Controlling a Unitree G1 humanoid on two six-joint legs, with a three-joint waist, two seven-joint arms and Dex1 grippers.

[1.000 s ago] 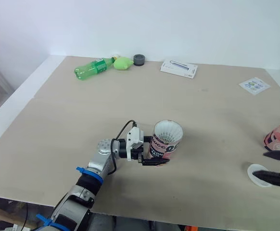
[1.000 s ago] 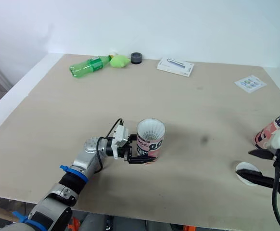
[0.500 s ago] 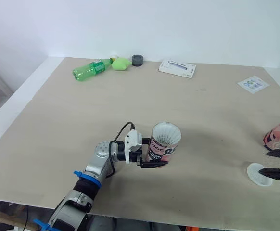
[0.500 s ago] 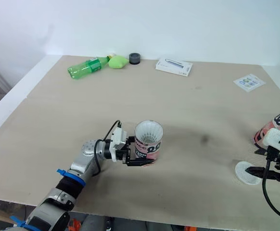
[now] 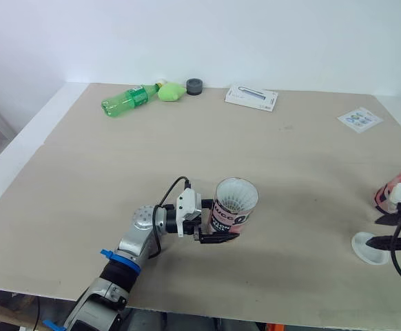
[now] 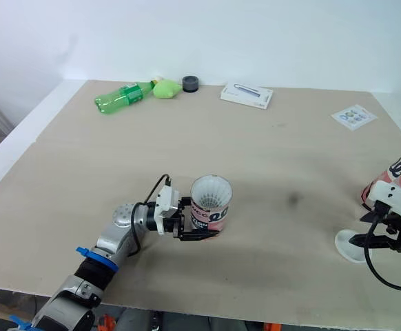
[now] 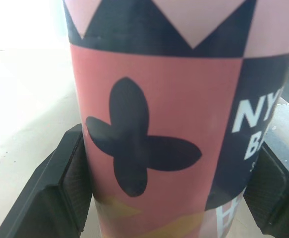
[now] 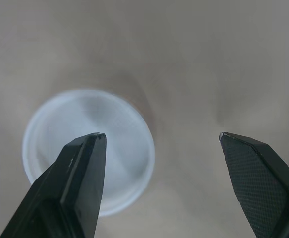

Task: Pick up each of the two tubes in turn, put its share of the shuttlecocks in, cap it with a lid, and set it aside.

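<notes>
Standing amid bare table (image 5: 111, 172), the tube (image 5: 235, 204) is clamped by the left gripper (image 5: 216, 223), while the lid (image 8: 118, 124) is seen under the wide-spread right gripper (image 8: 159, 134) near the table edge, beside a cut-off second tube (image 5: 395, 192).

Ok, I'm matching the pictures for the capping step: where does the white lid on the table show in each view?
Left eye view: the white lid lies near the table's front edge, far right, beneath the right gripper.
Right eye view: same spot, in the lower right of the picture.
Right wrist view: a round disc, partly behind one finger.
Shared landmark: the open right gripper above the lid.
</notes>
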